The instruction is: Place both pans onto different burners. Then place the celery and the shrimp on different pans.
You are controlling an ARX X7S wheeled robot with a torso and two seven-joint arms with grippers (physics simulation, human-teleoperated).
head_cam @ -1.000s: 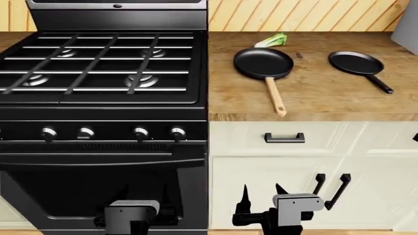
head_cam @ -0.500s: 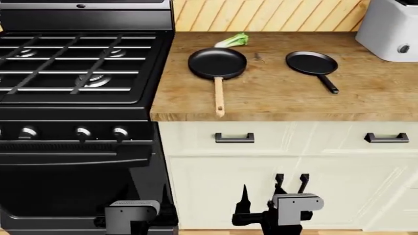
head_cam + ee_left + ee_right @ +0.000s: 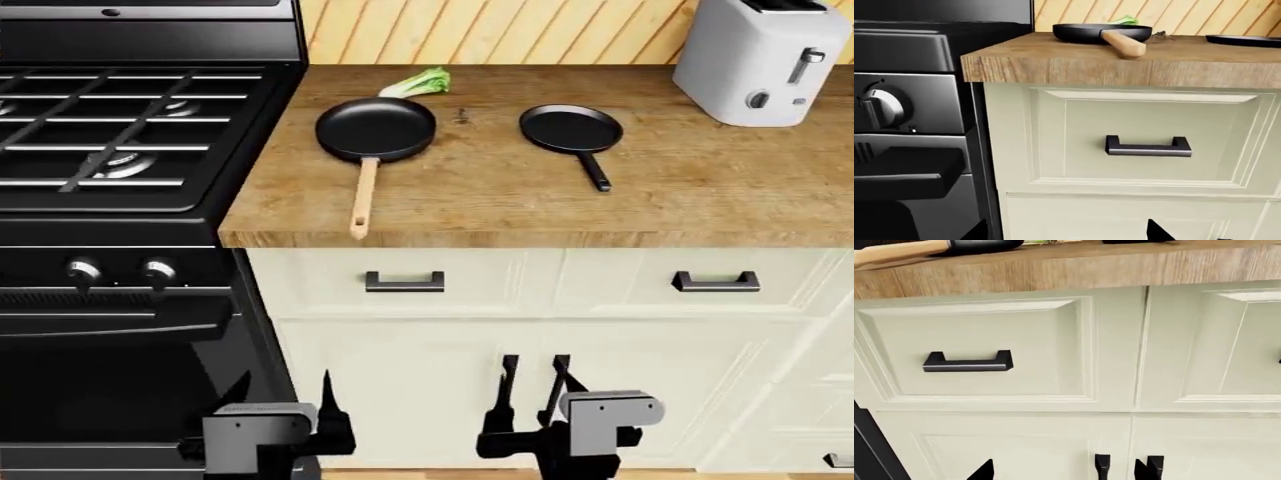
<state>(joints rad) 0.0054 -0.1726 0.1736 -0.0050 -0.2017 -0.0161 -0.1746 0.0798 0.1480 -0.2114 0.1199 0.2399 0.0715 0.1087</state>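
Observation:
The wooden-handled pan (image 3: 375,130) lies on the wooden counter (image 3: 721,190), its handle toward the front edge. The black-handled pan (image 3: 571,128) lies to its right. The celery (image 3: 416,82) lies just behind the first pan. The tiny dark shrimp (image 3: 462,116) lies between the pans. The stove's burners (image 3: 127,165) are at the left. My left gripper (image 3: 283,400) and right gripper (image 3: 534,405) hang low before the cabinets, both open and empty. The left wrist view shows the pan (image 3: 1101,32), celery (image 3: 1126,20), shrimp (image 3: 1161,35) and my open left gripper (image 3: 1067,236). My right gripper (image 3: 1064,475) faces a drawer.
A white toaster (image 3: 761,60) stands at the counter's back right. Drawer handles (image 3: 404,283) and cabinet door handles (image 3: 561,372) are on the cream fronts. Stove knobs (image 3: 83,271) and the oven door handle (image 3: 120,322) are at the left.
The head view has shifted right: stove, pans and celery slid left in the picture and the toaster came fully into view. Both grippers stay low and open.

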